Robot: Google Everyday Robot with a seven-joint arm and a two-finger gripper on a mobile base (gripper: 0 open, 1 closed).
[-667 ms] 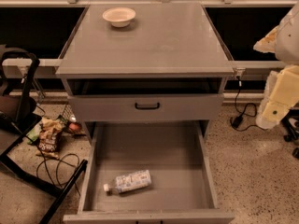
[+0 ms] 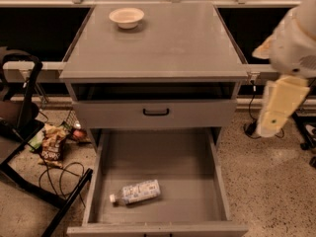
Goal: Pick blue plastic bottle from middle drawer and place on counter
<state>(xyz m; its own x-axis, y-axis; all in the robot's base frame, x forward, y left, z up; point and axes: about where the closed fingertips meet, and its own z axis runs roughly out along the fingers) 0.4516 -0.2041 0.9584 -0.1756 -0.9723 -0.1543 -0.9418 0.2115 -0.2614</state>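
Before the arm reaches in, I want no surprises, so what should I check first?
1. Drawer open: ok.
2. Bottle in view, lying on its side on the drawer floor, front left: ok.
3. Nothing on the bottle: ok.
4. Counter bare in front of the bowl: ok.
5. End effector above the drawer: not ok, it hangs right of the cabinet.

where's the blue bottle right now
The blue plastic bottle lies on its side front-left in the open middle drawer; the gripper hangs right of the cabinet.
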